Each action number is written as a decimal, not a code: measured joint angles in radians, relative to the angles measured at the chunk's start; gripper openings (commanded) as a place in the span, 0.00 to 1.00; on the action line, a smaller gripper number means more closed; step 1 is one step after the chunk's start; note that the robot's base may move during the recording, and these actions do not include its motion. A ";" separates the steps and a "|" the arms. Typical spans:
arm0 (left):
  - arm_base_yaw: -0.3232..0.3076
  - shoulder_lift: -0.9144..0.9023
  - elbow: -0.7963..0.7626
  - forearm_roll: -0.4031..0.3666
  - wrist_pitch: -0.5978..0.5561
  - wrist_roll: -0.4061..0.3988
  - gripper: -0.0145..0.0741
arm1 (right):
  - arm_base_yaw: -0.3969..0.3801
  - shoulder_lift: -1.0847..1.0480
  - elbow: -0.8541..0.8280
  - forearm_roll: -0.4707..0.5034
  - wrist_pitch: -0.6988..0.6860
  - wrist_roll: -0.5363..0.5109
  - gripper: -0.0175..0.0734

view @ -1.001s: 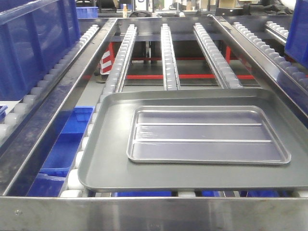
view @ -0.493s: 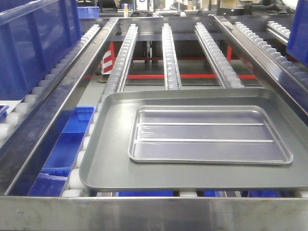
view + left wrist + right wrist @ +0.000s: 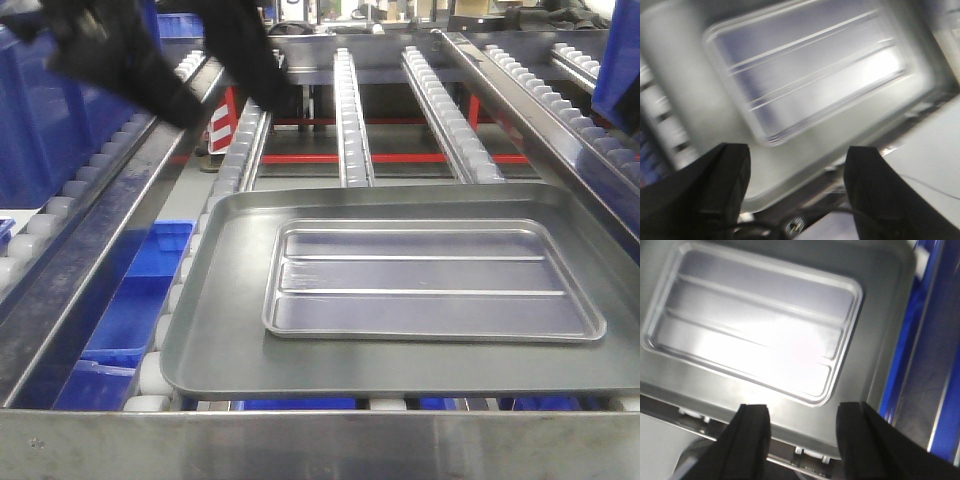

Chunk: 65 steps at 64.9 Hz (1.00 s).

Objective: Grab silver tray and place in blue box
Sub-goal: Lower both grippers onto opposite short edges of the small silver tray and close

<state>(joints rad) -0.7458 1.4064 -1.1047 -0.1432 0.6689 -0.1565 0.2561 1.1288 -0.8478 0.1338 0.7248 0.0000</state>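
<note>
Approach step, nothing grasped yet. Shiny rectangular silver tray (image 3: 433,283) with rolled rim and two lengthwise ridges lies flat inside the larger dull grey smooth tray (image 3: 215,330), which sits on the white roller lanes (image 3: 345,110) of a steel conveyor rack (image 3: 300,445); no counter here.

Left claw (image 3: 796,165): jaws spread, empty, hovering above; silver tray ahead of and below it, not touching. View is motion-blurred, so the arm is likely moving. Right claw (image 3: 801,432): jaws spread, empty, silver tray directly ahead and below, its near long rim just beyond the fingertips. In the front view only dark blurred arms show, upper left and at the right edge, well apart from the tray.

Large deep blue ribbed plastic crate (image 3: 60,100) stands on the lane far left, beyond the left claw; probably the drop target. More blue bins (image 3: 140,300) below the rack.

Next move, my guess: lower a claw to the tray's rim and pinch it; the rim is thin and low and nested against the grey tray, so slipping or dragging both trays is the risk.

Room: cluttered warehouse background, red frame bars under rollers.
</note>
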 measured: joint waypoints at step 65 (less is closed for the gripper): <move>-0.023 0.548 -0.424 0.258 0.188 -0.423 0.53 | -0.010 0.526 -0.209 -0.160 -0.019 0.294 0.66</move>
<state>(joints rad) -0.7690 1.9542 -1.5284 0.1144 0.8571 -0.5794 0.2458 1.6544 -1.0568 -0.0265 0.7054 0.2943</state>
